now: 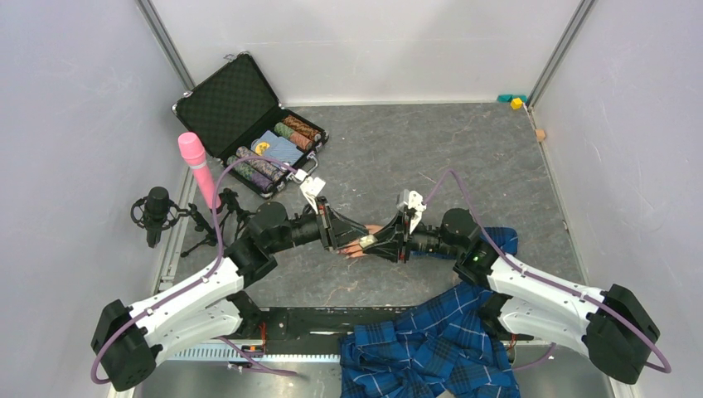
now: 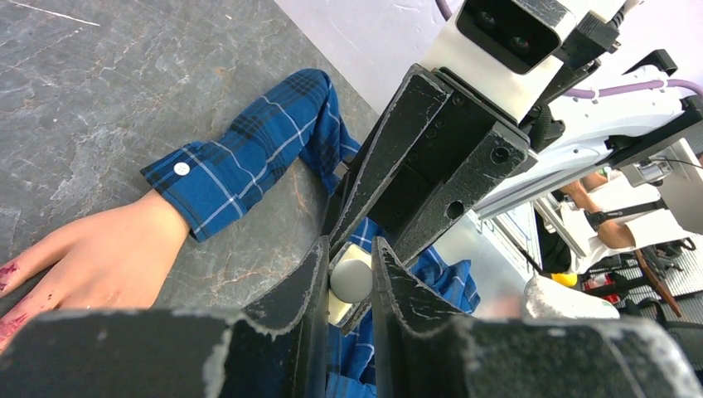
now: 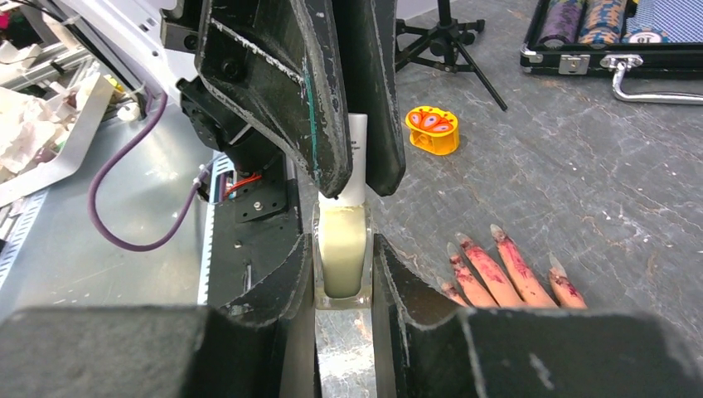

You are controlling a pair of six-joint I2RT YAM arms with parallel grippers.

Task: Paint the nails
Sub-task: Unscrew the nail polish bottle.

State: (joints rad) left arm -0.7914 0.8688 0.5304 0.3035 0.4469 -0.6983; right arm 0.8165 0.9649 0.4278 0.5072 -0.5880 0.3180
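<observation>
The flesh-coloured mannequin hand (image 1: 356, 249) lies palm down on the grey table, its blue plaid sleeve (image 2: 240, 157) trailing right. The nails (image 3: 496, 233) are pale tips on fingers smeared dark red. Well above the hand, my right gripper (image 3: 342, 265) is shut on a small clear bottle (image 3: 342, 249) of pale liquid, held sideways. My left gripper (image 2: 352, 278) faces it from the left, jaws closed on the bottle's white cap (image 2: 351, 280). In the top view the left gripper (image 1: 346, 235) and right gripper (image 1: 390, 243) meet tip to tip over the hand.
An open black case (image 1: 240, 108) of poker chips sits at the back left. A pink microphone (image 1: 197, 166) and a black microphone on a stand (image 1: 157, 211) stand at the left edge. A yellow sharpener-like object (image 3: 432, 130) lies nearby. Plaid shirt fabric (image 1: 431, 348) bunches at the front edge.
</observation>
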